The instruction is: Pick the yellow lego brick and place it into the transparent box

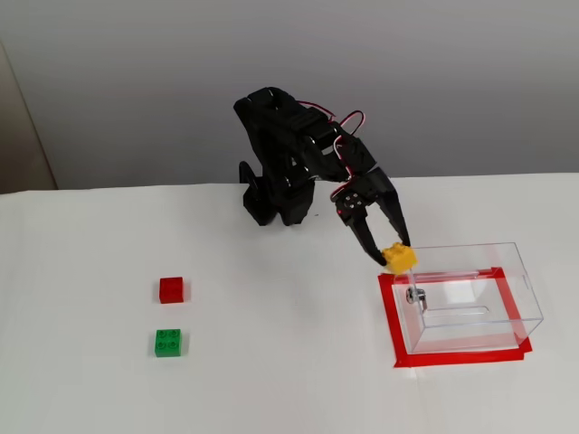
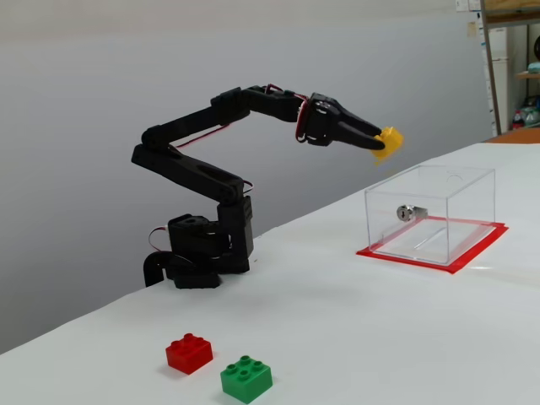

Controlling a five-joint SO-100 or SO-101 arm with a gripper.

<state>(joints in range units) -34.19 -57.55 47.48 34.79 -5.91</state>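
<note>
the transparent box (image 2: 439, 219) stands on its red tape frame (image 1: 394, 325), top open. the gripper (image 2: 376, 142) grasps the yellow lego brick (image 2: 389, 140) at its fingertips — raised above the table, near the box's nearer wall. carry the brick over the opening before lowering — then part the fingers only once it clears the rim, judged from both fixed views.

The arm (image 2: 194, 173) is showing all matte black plastic, blocky links rising from a squat black base (image 2: 198, 253). Thin red and white cables (image 1: 348, 127) are looping beside its wrist joint (clearest in a fixed view). Its gripper (image 2: 375, 142) is tapering to two slim black fingers.
</note>
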